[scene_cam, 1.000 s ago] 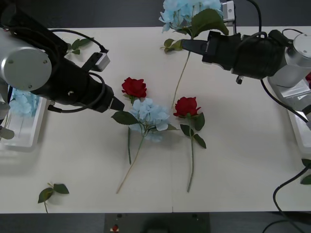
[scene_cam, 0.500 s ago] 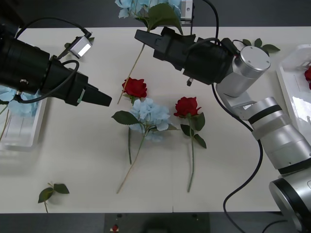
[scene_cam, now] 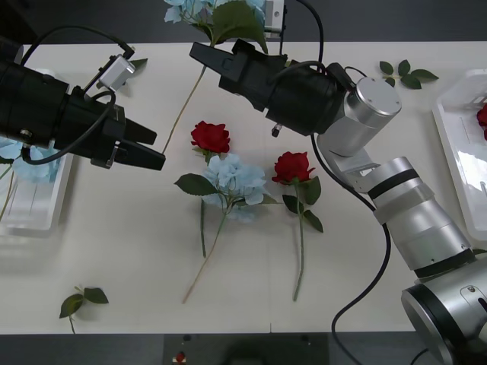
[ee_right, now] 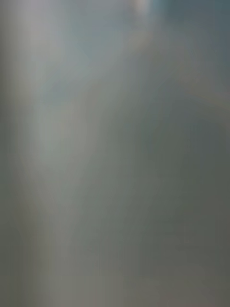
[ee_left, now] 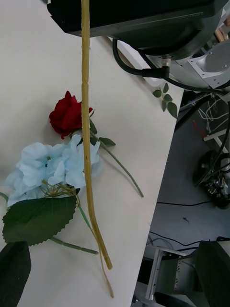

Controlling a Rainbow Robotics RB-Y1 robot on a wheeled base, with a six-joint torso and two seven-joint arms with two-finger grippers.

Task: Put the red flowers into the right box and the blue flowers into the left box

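My right gripper (scene_cam: pixel 201 55) hangs over the table's far edge, shut on a blue flower (scene_cam: pixel 190 9) whose long stem (scene_cam: pixel 179 110) dangles toward my left gripper (scene_cam: pixel 146 147). That gripper is open, its fingers just left of the stem's lower end. In the left wrist view the stem (ee_left: pixel 86 120) hangs between my open fingers (ee_left: pixel 14 268). Two red flowers (scene_cam: pixel 210 137) (scene_cam: pixel 292 167) and another blue flower (scene_cam: pixel 234 179) lie mid-table. The left box (scene_cam: pixel 38 217) holds a blue flower (scene_cam: pixel 34 163). The right box (scene_cam: pixel 456 144) holds a red flower (scene_cam: pixel 481 115).
Loose green leaf sprigs lie at the front left (scene_cam: pixel 80 300), the far right (scene_cam: pixel 407 72) and the far left (scene_cam: pixel 125 68). My right arm (scene_cam: pixel 396 198) stretches across the table's right half. The table edge (ee_left: pixel 158 192) drops off beyond the flowers.
My right arm has swung left, carrying the blue flower over the far edge. My left gripper has risen and its fingers have stayed open.
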